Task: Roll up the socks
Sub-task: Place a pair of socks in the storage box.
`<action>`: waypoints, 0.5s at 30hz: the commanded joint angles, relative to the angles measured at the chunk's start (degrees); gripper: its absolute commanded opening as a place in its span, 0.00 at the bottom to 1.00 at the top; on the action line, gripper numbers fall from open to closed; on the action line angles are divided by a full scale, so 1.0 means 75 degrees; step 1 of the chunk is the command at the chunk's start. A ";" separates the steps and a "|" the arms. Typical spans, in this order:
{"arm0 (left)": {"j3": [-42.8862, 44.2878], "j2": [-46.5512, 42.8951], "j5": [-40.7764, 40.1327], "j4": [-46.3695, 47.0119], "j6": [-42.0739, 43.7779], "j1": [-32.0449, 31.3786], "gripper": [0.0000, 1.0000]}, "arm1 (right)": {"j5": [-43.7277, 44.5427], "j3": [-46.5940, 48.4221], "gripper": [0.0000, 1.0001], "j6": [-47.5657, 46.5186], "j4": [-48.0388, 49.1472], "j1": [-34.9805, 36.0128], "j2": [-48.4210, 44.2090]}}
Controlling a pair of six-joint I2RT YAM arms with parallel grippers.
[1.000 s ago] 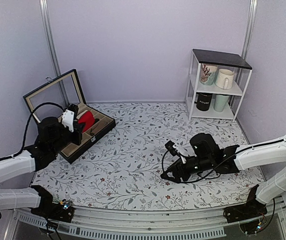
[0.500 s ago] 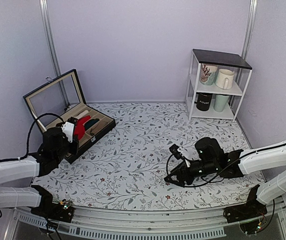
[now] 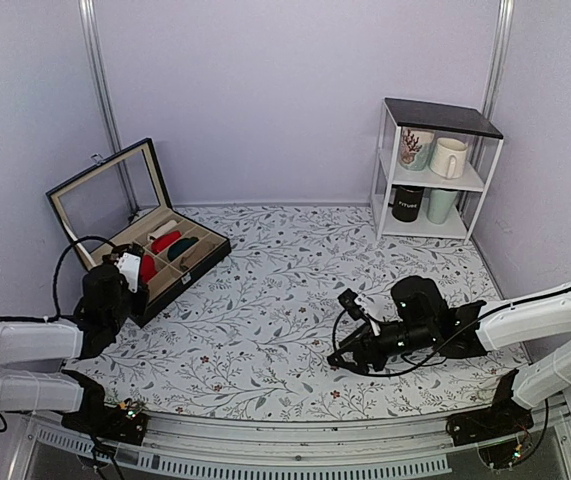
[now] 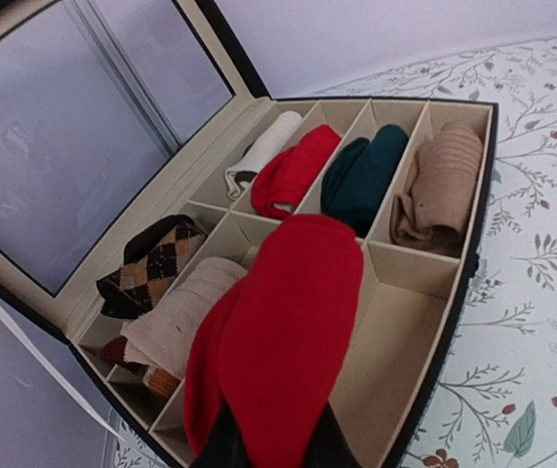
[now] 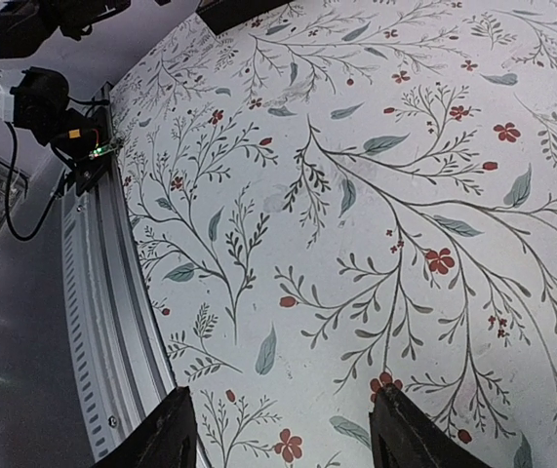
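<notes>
My left gripper [image 4: 273, 444] is shut on the socks [image 4: 283, 322], a bright red soft roll that sticks out forward from between the dark fingers. It hangs over the near compartments of the open black box [image 4: 480, 234]. In the top view the left gripper [image 3: 137, 268] sits at the box's near-left corner, with the socks [image 3: 148, 266] showing red beside it. My right gripper [image 5: 283, 434] stands open and holds nothing, low over the floral tablecloth; the top view shows the right gripper [image 3: 343, 358] at the near middle-right.
The box [image 3: 193, 268] has its glass lid [image 3: 105, 195] up. Its compartments hold another red roll [image 4: 293, 171], plus cream [image 4: 263, 151], dark green [image 4: 364, 175], tan [image 4: 439, 185] and argyle [image 4: 151, 273] rolls. A white shelf [image 3: 435, 170] with mugs stands at the back right.
My left arm has drawn back and down toward the near left, carrying the red socks from over the box's middle to its near corner. The right arm shifted slightly nearer, then stayed.
</notes>
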 commanded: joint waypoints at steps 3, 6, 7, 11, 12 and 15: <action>0.0225 0.0550 0.0818 0.0258 0.0117 0.0386 0.00 | -0.0223 -0.0042 0.62 -0.0112 0.0286 -0.0026 0.0099; 0.0508 0.0884 0.1193 -0.0049 0.0043 0.0474 0.00 | -0.0311 0.0000 0.62 -0.0097 0.0316 -0.0025 0.0167; 0.0624 0.1035 0.1288 -0.0191 0.0023 0.0478 0.00 | -0.0344 0.0009 0.62 -0.0090 0.0322 -0.0030 0.0180; 0.1043 0.1500 0.1756 -0.0910 -0.0252 0.0488 0.00 | -0.0407 0.0012 0.62 -0.0077 0.0301 -0.0030 0.0187; 0.1095 0.1554 0.1798 -0.1031 -0.0310 0.0482 0.00 | -0.0410 0.0013 0.62 -0.0067 0.0291 -0.0036 0.0171; 0.1239 0.1753 0.1785 -0.1291 -0.0384 0.0512 0.00 | -0.0421 0.0012 0.62 -0.0077 0.0255 -0.0026 0.0156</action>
